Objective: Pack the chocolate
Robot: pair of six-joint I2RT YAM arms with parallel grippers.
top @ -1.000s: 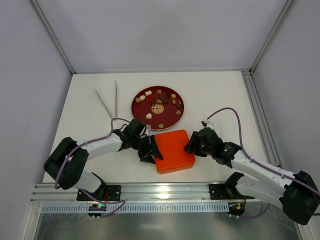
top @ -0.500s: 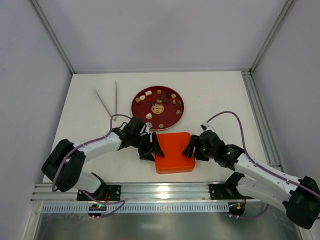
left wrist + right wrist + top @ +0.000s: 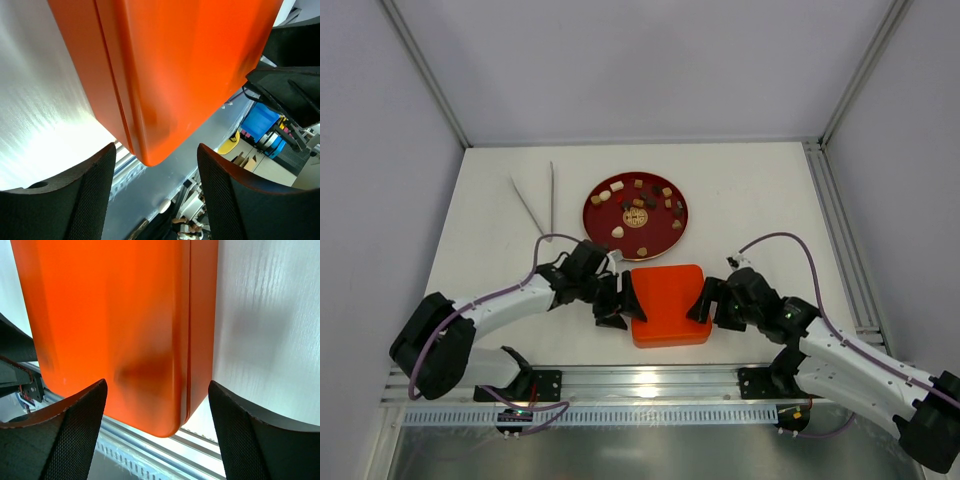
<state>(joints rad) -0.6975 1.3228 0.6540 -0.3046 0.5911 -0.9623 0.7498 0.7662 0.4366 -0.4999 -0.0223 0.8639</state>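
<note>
The chocolate [image 3: 618, 232] lies as several cream, caramel and dark pieces on a round dark-red plate [image 3: 595, 222] at the back. In front of it sits a closed orange-red square box [image 3: 668, 305], its lid on. My left gripper [image 3: 617, 302] is open against the box's left side. My right gripper [image 3: 705, 300] is open against its right side. In the left wrist view the box [image 3: 165, 65] fills the top, with my open gripper [image 3: 155, 197] below one corner. In the right wrist view the box [image 3: 115, 315] sits above my open gripper [image 3: 157, 437].
A pair of thin metal tongs [image 3: 540, 198] lies at the back left of the white table. The metal rail [image 3: 640, 380] with the arm bases runs along the near edge just below the box. Frame posts stand at the back corners.
The box has turned from tilted to square with the table's edge. Both grippers opened wider at its sides.
</note>
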